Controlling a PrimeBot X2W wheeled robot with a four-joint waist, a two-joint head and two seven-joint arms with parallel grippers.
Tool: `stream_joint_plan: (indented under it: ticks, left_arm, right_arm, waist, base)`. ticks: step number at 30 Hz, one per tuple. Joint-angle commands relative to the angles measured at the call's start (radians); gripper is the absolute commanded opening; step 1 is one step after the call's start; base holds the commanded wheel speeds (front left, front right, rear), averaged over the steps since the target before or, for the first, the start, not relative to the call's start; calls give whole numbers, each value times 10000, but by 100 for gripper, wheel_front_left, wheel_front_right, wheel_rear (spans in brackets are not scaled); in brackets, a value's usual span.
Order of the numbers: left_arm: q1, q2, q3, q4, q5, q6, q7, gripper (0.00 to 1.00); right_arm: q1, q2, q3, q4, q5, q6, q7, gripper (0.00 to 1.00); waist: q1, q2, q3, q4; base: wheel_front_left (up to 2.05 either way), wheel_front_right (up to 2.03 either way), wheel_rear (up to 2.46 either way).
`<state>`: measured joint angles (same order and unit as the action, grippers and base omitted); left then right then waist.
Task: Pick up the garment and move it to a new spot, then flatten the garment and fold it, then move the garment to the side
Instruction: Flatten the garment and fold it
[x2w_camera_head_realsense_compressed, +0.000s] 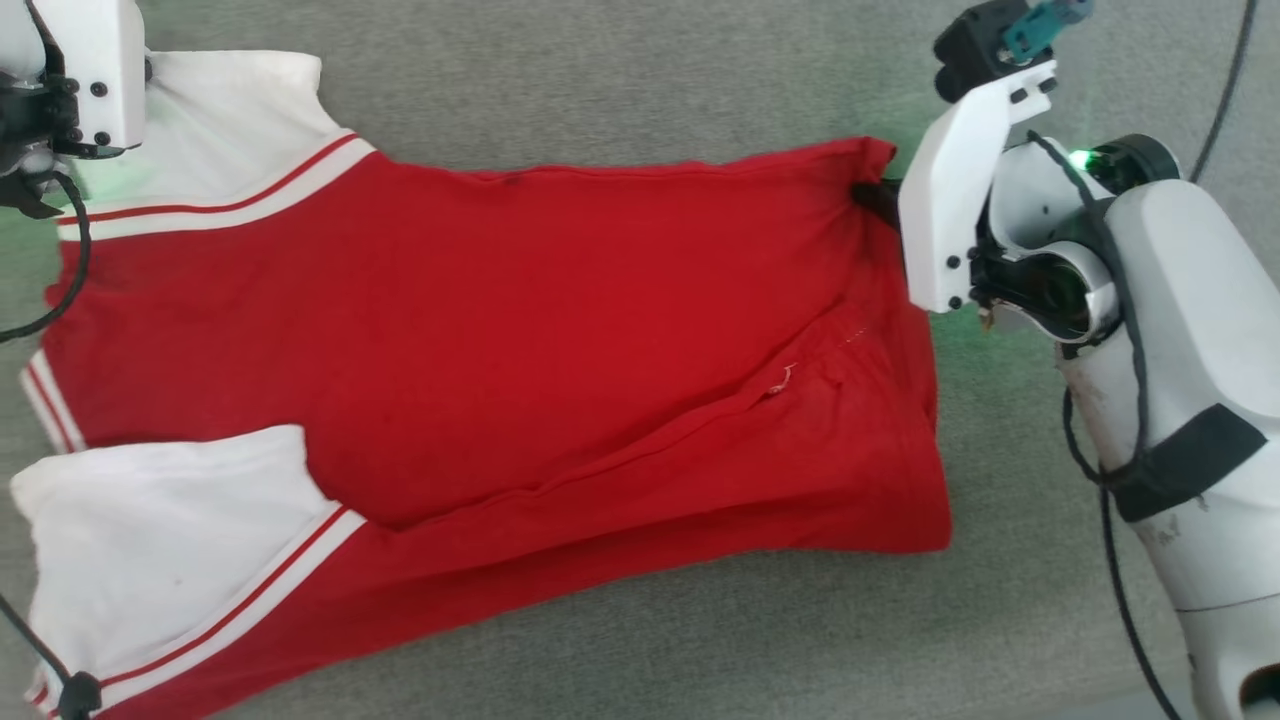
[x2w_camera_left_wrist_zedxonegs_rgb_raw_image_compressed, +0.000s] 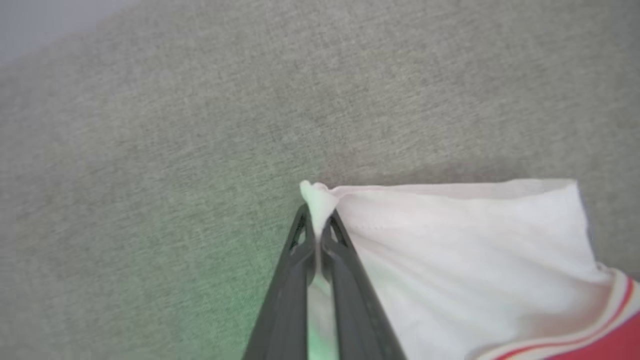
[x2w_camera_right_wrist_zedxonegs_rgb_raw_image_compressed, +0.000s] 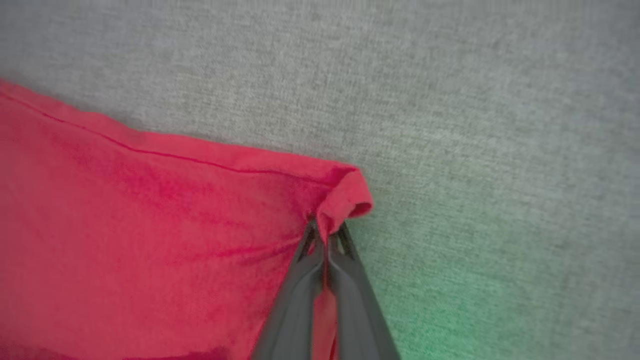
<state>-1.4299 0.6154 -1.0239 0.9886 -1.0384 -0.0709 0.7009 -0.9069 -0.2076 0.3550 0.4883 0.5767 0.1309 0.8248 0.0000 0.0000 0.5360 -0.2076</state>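
The garment (x2w_camera_head_realsense_compressed: 560, 340), red with white sleeves and red-and-white striped trim, lies spread across a grey fabric surface, its plain side up and a long crease running through its lower half. My left gripper (x2w_camera_left_wrist_zedxonegs_rgb_raw_image_compressed: 316, 220) is shut on the corner of the far white sleeve (x2w_camera_left_wrist_zedxonegs_rgb_raw_image_compressed: 450, 250), a tuft of white cloth poking out past the fingertips. My right gripper (x2w_camera_right_wrist_zedxonegs_rgb_raw_image_compressed: 327, 235) is shut on the far red hem corner (x2w_camera_right_wrist_zedxonegs_rgb_raw_image_compressed: 345, 195), which curls over its tips. In the head view the right gripper's dark fingers (x2w_camera_head_realsense_compressed: 876, 198) meet that corner at the garment's upper right.
The grey fabric surface (x2w_camera_head_realsense_compressed: 620, 80) extends around the garment on all sides. My right forearm (x2w_camera_head_realsense_compressed: 1180, 400) with its black cable stands at the right edge. The left wrist housing (x2w_camera_head_realsense_compressed: 70, 80) sits at the top left corner.
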Motion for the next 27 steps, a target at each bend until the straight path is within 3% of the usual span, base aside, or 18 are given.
stream_joint_plan:
  ticks: [1, 10, 16, 21, 27]
  left_arm:
    - [-54, 54, -20, 70, 98, -46, -70, 0]
    - [-86, 157, 46, -562, -102, -260, -130, 0]
    - [421, 560, -27, -1806, -191, 97, 160, 0]
    - [1170, 1248, -69, -3711, -305, 917, 513, 0]
    - [2560, 2596, -101, -7255, -571, 2533, 966, 0]
  right_arm:
    - [294, -9, 153, 46, 62, -2, -104, 0]
    - [942, -1097, 53, -1339, 302, -1, -598, 0]
    - [1814, -1822, -263, -2648, 387, -2, -759, 0]
    - [2729, -2177, -639, -3879, 321, -2, -463, 0]
    - [3968, -2591, -1067, -5421, 524, -1, -62, 0]
  waist:
    - [0, 0, -121, 150]
    - [0, 0, -732, 774]
    - [0, 0, -1191, 1215]
    - [0, 0, -1493, 1513]
    - [0, 0, -1787, 1770]
  base:
    - [0, 0, 0]
    - [0, 0, 0]
    - [0, 0, 0]
    - [0, 0, 0]
    - [0, 0, 0]
